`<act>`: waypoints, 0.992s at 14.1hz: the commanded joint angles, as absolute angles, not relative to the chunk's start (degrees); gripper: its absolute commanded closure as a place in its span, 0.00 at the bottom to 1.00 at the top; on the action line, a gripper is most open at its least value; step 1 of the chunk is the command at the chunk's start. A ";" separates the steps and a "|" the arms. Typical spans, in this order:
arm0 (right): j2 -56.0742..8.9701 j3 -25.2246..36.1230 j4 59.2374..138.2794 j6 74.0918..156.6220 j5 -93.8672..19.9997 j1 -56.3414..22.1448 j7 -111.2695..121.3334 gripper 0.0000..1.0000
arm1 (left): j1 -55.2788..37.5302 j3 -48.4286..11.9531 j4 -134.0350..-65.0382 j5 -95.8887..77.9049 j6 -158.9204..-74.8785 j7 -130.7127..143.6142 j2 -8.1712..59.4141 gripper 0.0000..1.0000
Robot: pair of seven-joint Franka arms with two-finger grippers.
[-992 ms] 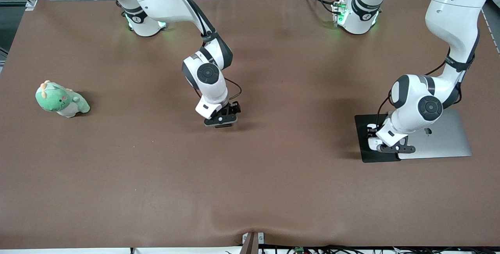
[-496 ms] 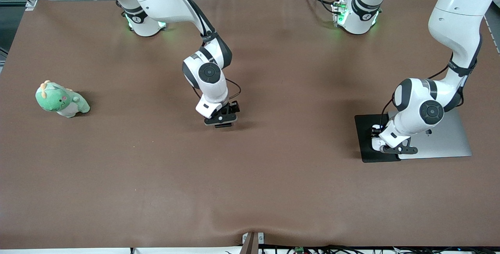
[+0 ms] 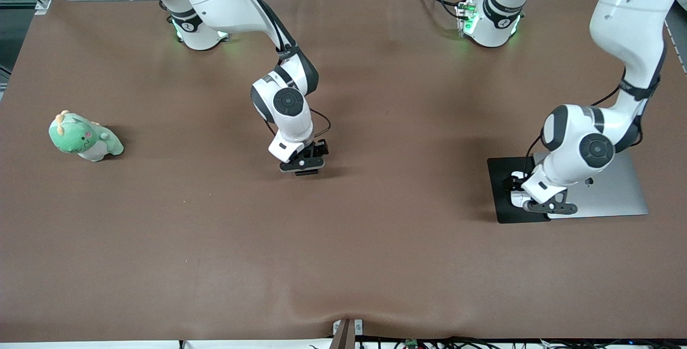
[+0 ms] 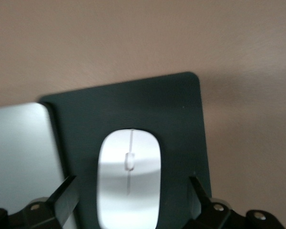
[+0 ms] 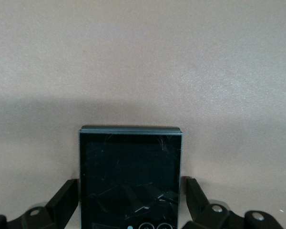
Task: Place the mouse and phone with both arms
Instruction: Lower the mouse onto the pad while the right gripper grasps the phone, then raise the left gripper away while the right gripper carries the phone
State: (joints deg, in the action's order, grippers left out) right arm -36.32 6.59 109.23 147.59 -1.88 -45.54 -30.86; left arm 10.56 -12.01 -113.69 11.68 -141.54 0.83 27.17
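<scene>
The white mouse [image 4: 128, 183] lies on a flat black pad [image 4: 181, 114]. My left gripper [image 4: 131, 188] is open just above it, a finger [image 4: 64, 195] on each side with clear gaps. In the front view the left gripper [image 3: 550, 206] is over the pad [image 3: 502, 177] and its hand hides the mouse. The black phone [image 5: 129, 171] lies flat on the brown table, between the open fingers [image 5: 195, 195] of my right gripper [image 5: 131, 191]. The fingers stand close to its sides with narrow gaps. In the front view the right gripper [image 3: 303, 165] is low over mid-table.
A closed silver laptop [image 3: 617, 193] lies against the pad, at the left arm's end of the table; it also shows in the left wrist view [image 4: 19, 152]. A green plush toy [image 3: 83, 137] sits at the right arm's end.
My left hand has shifted a little toward the left arm's end of the table, over the pad. My right gripper has edged down very slightly. Mouse and phone have not moved.
</scene>
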 commanded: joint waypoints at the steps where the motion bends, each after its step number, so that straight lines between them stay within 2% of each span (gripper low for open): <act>1: -36.91 6.68 108.90 148.01 -1.14 -45.97 -32.26 0.00 | 11.07 -12.74 -115.40 11.34 -135.45 -1.23 18.22 0.00; 3: -36.83 6.68 108.20 147.57 -1.14 -45.97 -32.26 0.00 | 11.08 -13.97 -115.40 8.54 -132.91 -1.14 14.43 0.00; 4: -36.74 6.68 107.93 147.22 -1.14 -45.97 -32.17 0.04 | 10.99 -14.84 -115.40 7.39 -130.89 -0.88 12.24 0.00; 5: -36.56 6.68 107.76 147.22 -1.14 -45.79 -31.99 0.39 | 10.99 -15.72 -115.23 6.25 -128.69 0.17 9.87 0.00; 6: -36.48 6.68 107.32 147.04 -1.14 -45.44 -31.99 0.79 | 10.99 -16.69 -115.14 5.37 -126.32 0.96 7.58 0.00; 7: -36.21 6.59 107.23 146.61 -1.23 -45.35 -32.08 1.00 | 10.99 -18.00 -115.14 4.93 -124.04 1.40 5.38 0.00; 10: -32.62 6.68 106.35 139.78 -1.76 -43.34 -31.47 1.00 | 10.99 -19.95 -114.35 2.21 -118.32 2.55 0.19 0.00; 14: -26.48 6.59 104.42 128.88 -1.76 -38.60 -28.76 1.00 | 10.72 -21.09 -107.60 -0.17 -106.11 2.29 -2.64 0.00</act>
